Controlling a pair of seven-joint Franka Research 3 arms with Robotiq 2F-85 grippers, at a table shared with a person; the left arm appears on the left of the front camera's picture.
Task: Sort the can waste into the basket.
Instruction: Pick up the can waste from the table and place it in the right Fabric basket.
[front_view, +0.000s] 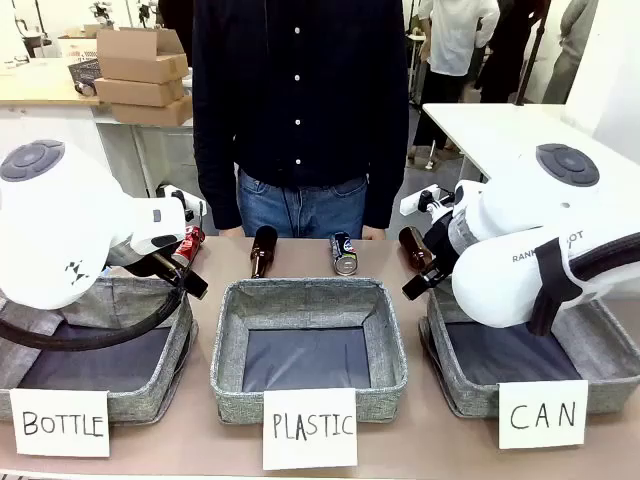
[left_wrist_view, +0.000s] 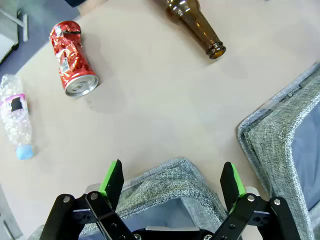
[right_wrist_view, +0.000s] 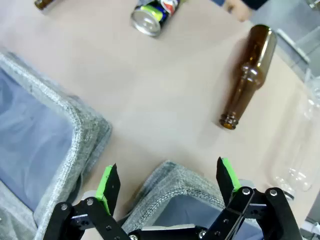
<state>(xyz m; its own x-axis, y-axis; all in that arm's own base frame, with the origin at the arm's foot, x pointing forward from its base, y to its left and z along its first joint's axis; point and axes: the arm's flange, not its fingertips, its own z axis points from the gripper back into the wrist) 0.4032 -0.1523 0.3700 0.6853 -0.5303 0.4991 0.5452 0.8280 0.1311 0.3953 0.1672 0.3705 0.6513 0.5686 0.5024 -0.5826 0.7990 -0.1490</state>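
Note:
The crushed red can (left_wrist_view: 72, 59) lies on the table ahead and to the left of my open left gripper (left_wrist_view: 172, 180), which hovers over a corner of the BOTTLE basket (left_wrist_view: 165, 182). In the front view the red can (front_view: 188, 245) sits beside the left arm. The dark can (right_wrist_view: 152, 15) lies on its side well beyond my open right gripper (right_wrist_view: 167, 182), which hangs over the far corner of the CAN basket (right_wrist_view: 175, 185). Seen from the front, this dark can (front_view: 344, 253) rests behind the middle basket and the CAN basket (front_view: 462, 392) is at the right. Neither gripper holds anything.
The PLASTIC basket (front_view: 228, 385) is in the middle and the BOTTLE basket (front_view: 150, 400) at the left. Brown bottles (front_view: 262, 250) (right_wrist_view: 248, 75) (left_wrist_view: 196, 25) lie along the far side. Clear plastic bottles (left_wrist_view: 15, 115) (right_wrist_view: 300, 145) lie at the outer ends. A person (front_view: 300, 100) stands at the far edge.

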